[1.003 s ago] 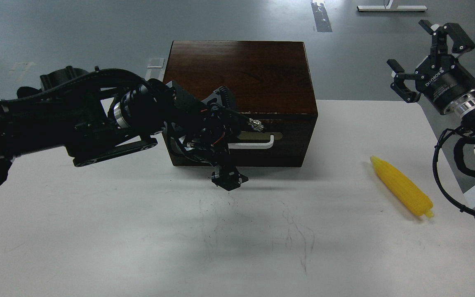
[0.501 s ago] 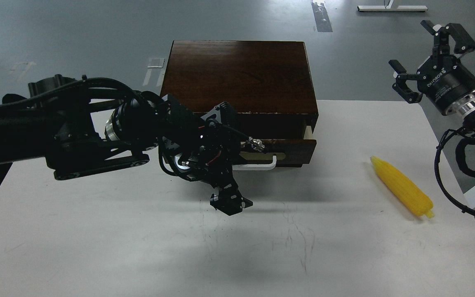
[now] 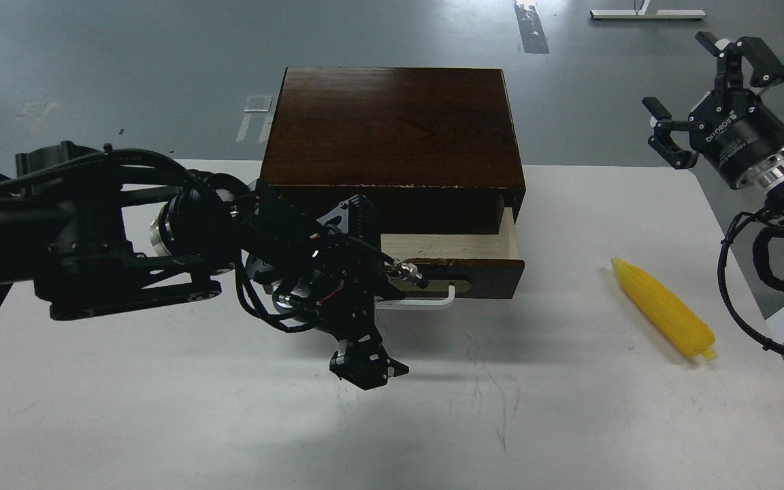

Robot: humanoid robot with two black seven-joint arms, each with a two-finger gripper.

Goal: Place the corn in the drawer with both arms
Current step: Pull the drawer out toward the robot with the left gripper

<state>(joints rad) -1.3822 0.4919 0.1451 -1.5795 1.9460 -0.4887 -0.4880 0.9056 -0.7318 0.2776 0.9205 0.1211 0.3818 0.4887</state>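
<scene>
The dark wooden box [image 3: 392, 122] stands at the back of the white table [image 3: 160, 422]. Its drawer [image 3: 484, 278] is pulled partly out and shows pale wood inside. My left gripper [image 3: 371, 303] is at the left end of the white bar handle [image 3: 426, 303] and wide open, with one finger [image 3: 365, 364] hanging down over the table. The yellow corn [image 3: 664, 309] lies on the table at the right, point towards the back. My right gripper [image 3: 690, 78] is open and empty, raised past the table's far right corner.
The right arm's cables [image 3: 753, 272] hang beside the table's right edge. Grey floor lies behind the table. Faint scratch marks show on the table in front of the drawer.
My left gripper has drawn back towards me and the drawer has come out with it, from shut to partly open. The box has stayed in place. The right gripper and the corn have hardly moved.
</scene>
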